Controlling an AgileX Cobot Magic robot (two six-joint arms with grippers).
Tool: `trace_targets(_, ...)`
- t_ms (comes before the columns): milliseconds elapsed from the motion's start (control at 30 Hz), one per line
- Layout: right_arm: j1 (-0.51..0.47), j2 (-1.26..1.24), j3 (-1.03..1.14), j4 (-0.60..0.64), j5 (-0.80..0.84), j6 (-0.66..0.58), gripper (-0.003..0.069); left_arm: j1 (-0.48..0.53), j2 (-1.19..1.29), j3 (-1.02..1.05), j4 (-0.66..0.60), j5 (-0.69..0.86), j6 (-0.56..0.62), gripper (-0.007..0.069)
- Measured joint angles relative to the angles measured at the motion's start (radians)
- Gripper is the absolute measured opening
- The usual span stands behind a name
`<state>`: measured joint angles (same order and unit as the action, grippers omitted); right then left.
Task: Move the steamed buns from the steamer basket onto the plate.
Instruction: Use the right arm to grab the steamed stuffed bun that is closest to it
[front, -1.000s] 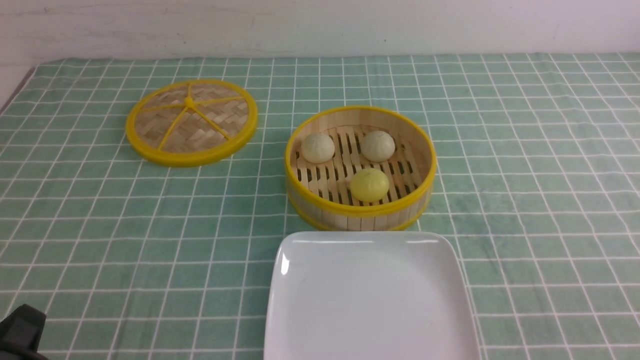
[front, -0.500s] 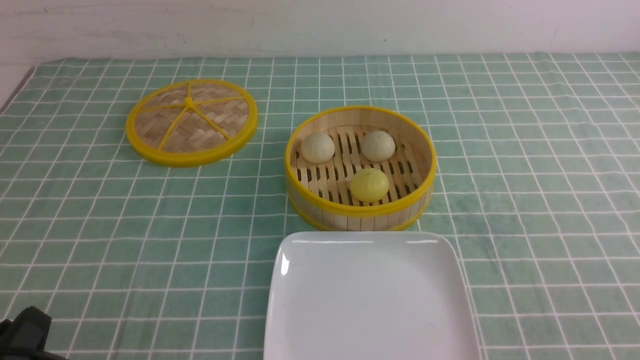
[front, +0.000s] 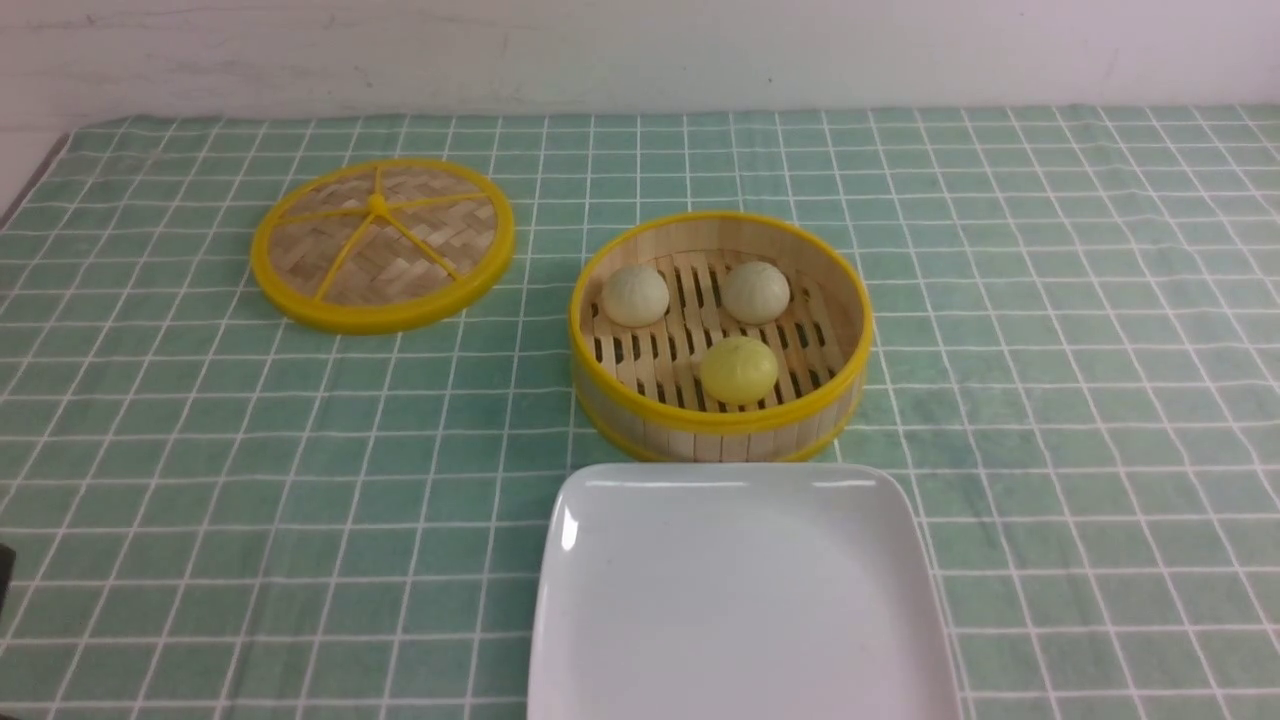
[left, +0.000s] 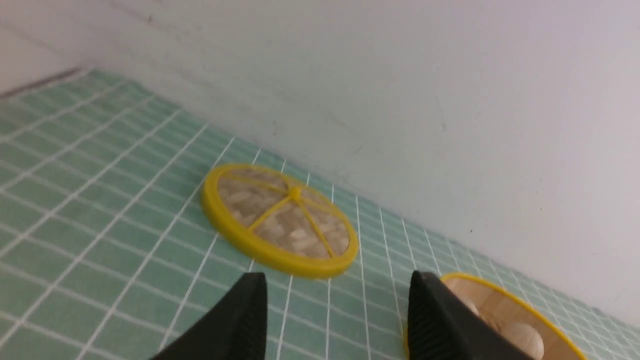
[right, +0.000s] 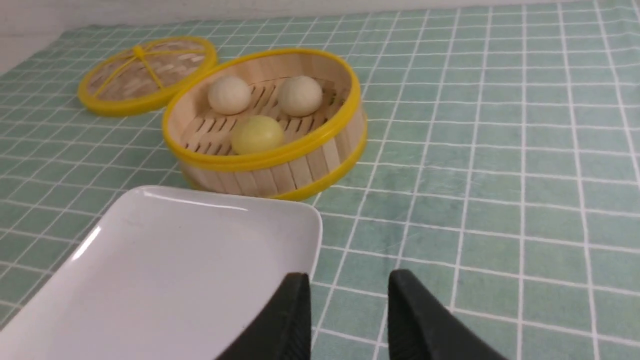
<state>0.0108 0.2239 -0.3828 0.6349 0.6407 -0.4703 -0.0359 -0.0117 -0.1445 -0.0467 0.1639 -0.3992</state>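
Observation:
The steamer basket stands mid-table with three steamed buns inside: two off-white ones at the back and a pale yellow one in front. The white plate lies bare just in front of the basket. In the left wrist view my left gripper is open above the cloth with nothing between its fingers; the basket is off to one side of it. My right gripper is open and empty beside the plate's corner, short of the basket.
The basket's flat woven lid with yellow rim and spokes lies at the back left. A green checked cloth covers the table. A white wall runs along the far edge, and the table's left edge shows at the far left.
The dark shape of my left gripper at the front view's lower left corner has slid almost out of the picture. Buns, basket, plate and lid have not moved.

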Motion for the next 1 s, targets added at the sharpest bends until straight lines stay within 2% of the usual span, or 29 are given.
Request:
trace_targets(67, 0.000, 0.066, -0.061, 0.035, -0.014, -0.108, 0.0240, 0.000, 0.033, -0.055, 0.000, 0.054, 0.034, 0.0401)
trace_targets(167, 0.000, 0.146, -0.134, 0.051, -0.023, -0.184, 0.0240, 0.000, 0.144, -0.127, 0.001, 0.119, 0.092, 0.0401)
trace_targets(567, 0.000, 0.374, -0.333, 0.056, 0.025, -0.207, 0.0240, 0.000, 0.516, -0.401, 0.000, 0.193, 0.159, 0.0401)
trace_targets(700, 0.000, 0.481, -0.389, 0.059, 0.057, -0.209, 0.0240, 0.000, 0.642, -0.499, -0.011, 0.260, 0.238, 0.0401)
trace_targets(833, 0.000, 0.543, -0.404, 0.090, 0.059, -0.241, 0.0240, 0.000, 0.714, -0.532, -0.052, 0.246, 0.308, 0.0393)
trace_targets(1000, 0.000, 0.630, -0.405, 0.234, 0.080, -0.397, 0.0240, -0.006, 0.832, -0.537, -0.155, 0.144, 0.472, 0.0349)
